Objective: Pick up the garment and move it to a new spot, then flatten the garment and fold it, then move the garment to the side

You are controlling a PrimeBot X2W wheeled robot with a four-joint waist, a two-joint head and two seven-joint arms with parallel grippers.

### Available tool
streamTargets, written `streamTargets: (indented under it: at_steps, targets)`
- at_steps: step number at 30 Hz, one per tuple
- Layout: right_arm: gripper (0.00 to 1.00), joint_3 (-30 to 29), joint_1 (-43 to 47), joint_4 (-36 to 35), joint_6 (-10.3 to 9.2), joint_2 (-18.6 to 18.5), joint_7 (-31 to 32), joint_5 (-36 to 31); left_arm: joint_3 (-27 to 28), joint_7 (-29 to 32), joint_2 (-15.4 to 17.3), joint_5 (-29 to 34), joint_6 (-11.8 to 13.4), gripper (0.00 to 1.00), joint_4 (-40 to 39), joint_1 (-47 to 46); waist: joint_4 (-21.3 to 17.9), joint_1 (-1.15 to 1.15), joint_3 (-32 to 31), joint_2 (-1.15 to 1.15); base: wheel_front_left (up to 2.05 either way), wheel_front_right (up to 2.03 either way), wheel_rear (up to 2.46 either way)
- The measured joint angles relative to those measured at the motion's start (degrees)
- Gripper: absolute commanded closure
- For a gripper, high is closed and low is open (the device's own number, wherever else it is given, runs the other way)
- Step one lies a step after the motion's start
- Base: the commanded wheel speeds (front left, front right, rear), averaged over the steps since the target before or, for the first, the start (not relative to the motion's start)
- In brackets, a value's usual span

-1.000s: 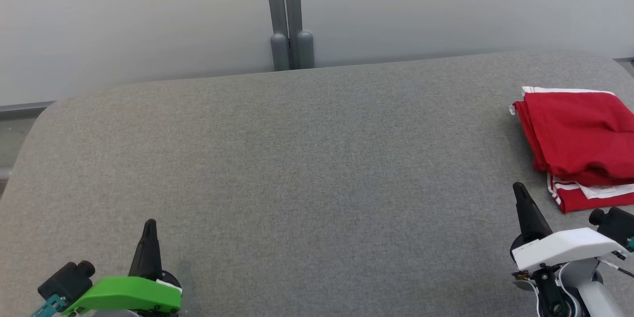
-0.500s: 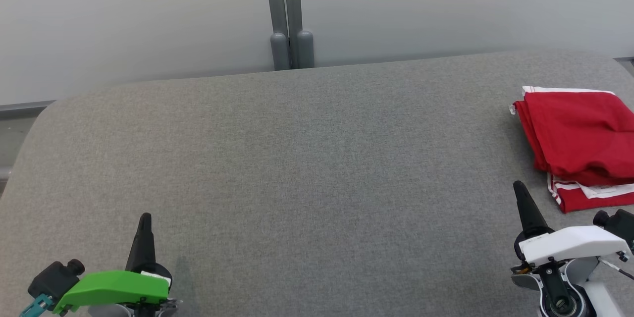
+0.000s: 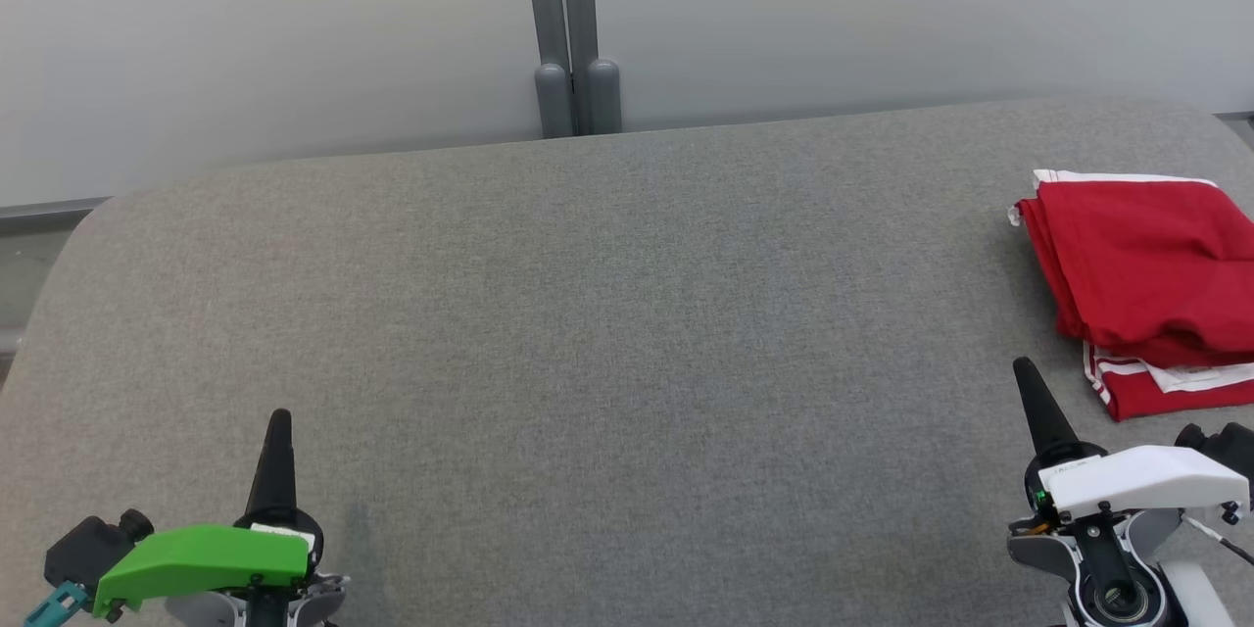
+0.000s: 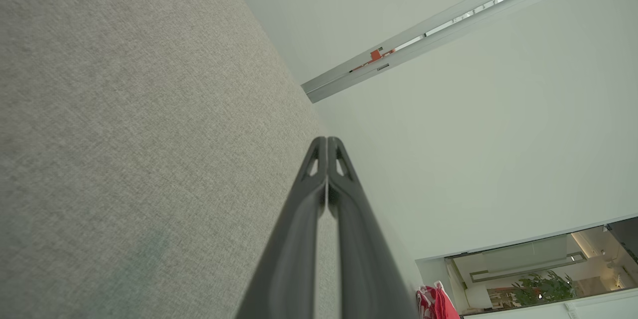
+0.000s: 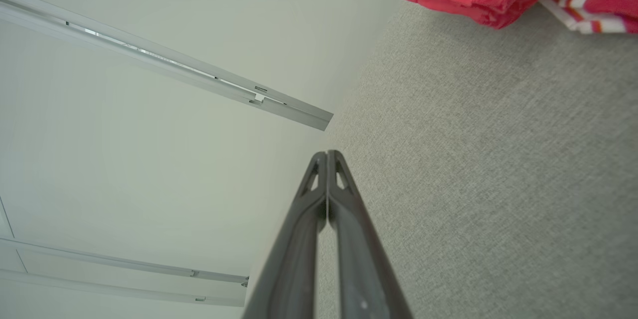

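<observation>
The grey cloth-covered desk (image 3: 607, 333) lay broad and mostly bare. The garment (image 3: 1146, 265), red with white stripes at its edges, sat folded in a neat stack at the desk's far right, running off the edge of the head view. Neither arm touched it.

Judging by that, the fold and the move to the side looked done, and the step in hand seemed to be the last one: drawing the arms back to rest. The next move probably called for little, only keeping both arms clear of the stack so the fold was not disturbed. If the fold needed tidying, the right arm was the nearer one.

The right pincer (image 3: 1025, 374) stood near the garment's near corner but apart from it, its two fingers pressed together and holding nothing. The right wrist view showed the same tight tips (image 5: 326, 154) over bare desk. The left pincer (image 3: 278, 423) stood well apart from the garment at the lower left, also together and empty, as its wrist view confirmed (image 4: 326, 142).

Against a second earlier, the left pincer had drifted slightly to the robot's left and stood more upright. The right had barely shifted, and the garment had not moved.
</observation>
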Motion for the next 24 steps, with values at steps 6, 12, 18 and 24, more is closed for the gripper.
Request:
streamTargets:
  at_steps: [6,12,18,24]
  targets:
    - [1.0,-0.63,-0.04,-0.11,0.0,0.45,0.92,2.78,0.33,0.81,-0.01,-3.13,-0.02,1.0,-0.1,-0.25,0.0,0.0,0.04,0.0,0.0,0.0,0.0]
    - [1.0,-1.22,-0.15,-0.18,0.0,0.8,1.78,5.39,0.69,1.75,-0.01,-6.06,-0.03,1.0,-0.23,-0.7,0.0,0.0,0.08,0.0,0.0,0.0,0.0]
    - [1.0,-1.75,-0.29,-0.29,0.0,1.34,2.52,8.11,1.08,2.58,-0.01,-9.16,-0.03,1.0,-0.38,-0.94,0.01,0.0,0.12,0.0,0.0,0.0,0.0]
    - [1.0,-2.32,-0.34,-0.36,0.0,1.74,3.3,10.59,1.43,3.24,-0.02,-12.1,-0.04,1.0,-0.46,-1.15,0.01,0.0,0.16,0.0,0.0,0.0,0.0]
